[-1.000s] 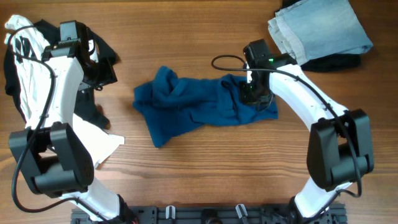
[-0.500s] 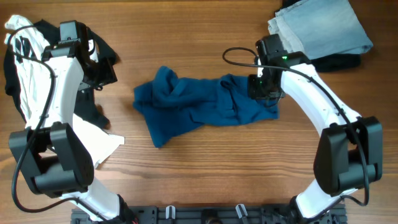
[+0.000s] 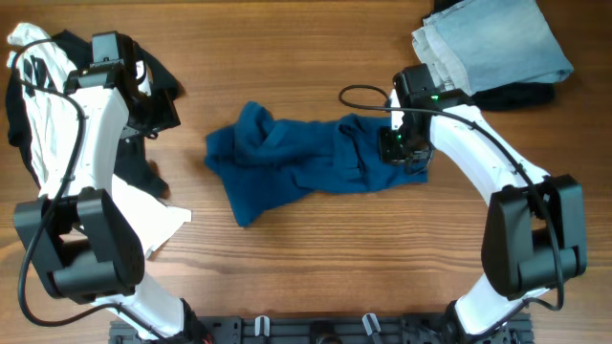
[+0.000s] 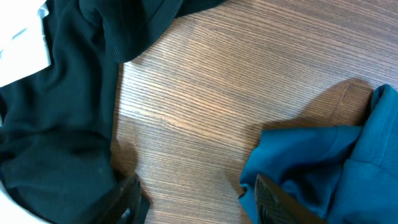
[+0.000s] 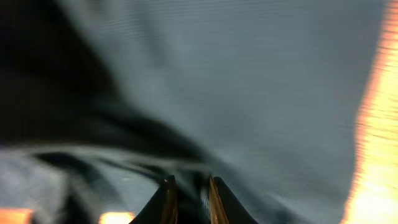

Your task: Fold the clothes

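The deep-blue shirt lies crumpled in the middle of the wooden table. My right gripper is down on its right end. In the right wrist view, which is blurred, the fingers are nearly closed with a fold of the shirt fabric between them. My left gripper hangs open and empty at the far left, between the black tee and the shirt's left edge. The white garment with black marks lies under the left arm.
A folded pale-blue denim piece lies on a black garment at the back right corner. A white fabric corner sticks out at the left front. Bare wood shows in front of the shirt.
My right gripper swung right, then came back down and left onto the shirt's right end. The shirt's right edge shifted slightly. The left arm has not moved.
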`<action>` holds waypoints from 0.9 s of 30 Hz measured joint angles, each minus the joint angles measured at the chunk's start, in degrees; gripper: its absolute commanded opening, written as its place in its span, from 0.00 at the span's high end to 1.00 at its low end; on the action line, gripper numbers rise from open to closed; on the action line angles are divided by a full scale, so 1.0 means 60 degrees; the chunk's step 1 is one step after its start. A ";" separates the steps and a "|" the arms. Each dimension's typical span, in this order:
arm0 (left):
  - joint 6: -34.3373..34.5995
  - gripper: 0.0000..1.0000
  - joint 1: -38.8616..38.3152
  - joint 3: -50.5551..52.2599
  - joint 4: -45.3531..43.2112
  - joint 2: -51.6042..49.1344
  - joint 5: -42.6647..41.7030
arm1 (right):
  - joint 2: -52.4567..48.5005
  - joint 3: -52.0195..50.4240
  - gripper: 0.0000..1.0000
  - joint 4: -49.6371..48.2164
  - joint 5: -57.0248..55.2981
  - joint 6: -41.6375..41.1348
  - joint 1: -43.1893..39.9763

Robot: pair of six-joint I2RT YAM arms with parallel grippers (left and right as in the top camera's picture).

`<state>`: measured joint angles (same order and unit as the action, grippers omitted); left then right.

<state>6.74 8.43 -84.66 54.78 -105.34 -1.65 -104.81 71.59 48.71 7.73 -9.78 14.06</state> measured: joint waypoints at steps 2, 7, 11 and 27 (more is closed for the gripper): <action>-0.0004 0.41 0.0000 0.0000 0.0000 0.0000 0.0004 | 0.0000 0.0000 0.81 -0.0127 0.0528 0.0277 0.0255; -0.0004 0.41 0.0000 0.0000 -0.0036 0.0000 0.0004 | 0.0000 0.0000 0.82 -0.0517 0.1209 0.0543 0.1417; -0.0004 0.41 0.0000 0.0000 -0.0036 0.0000 0.0000 | 0.0000 0.0000 0.81 -0.0608 0.1494 0.0576 0.2262; -0.0004 0.41 0.0000 0.0000 -0.0073 0.0000 0.0004 | 0.1537 0.0805 0.83 0.0036 0.0397 0.0091 0.2772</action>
<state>6.72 8.43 -84.66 54.35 -105.34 -1.63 -95.59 76.42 48.93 10.11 -9.23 30.70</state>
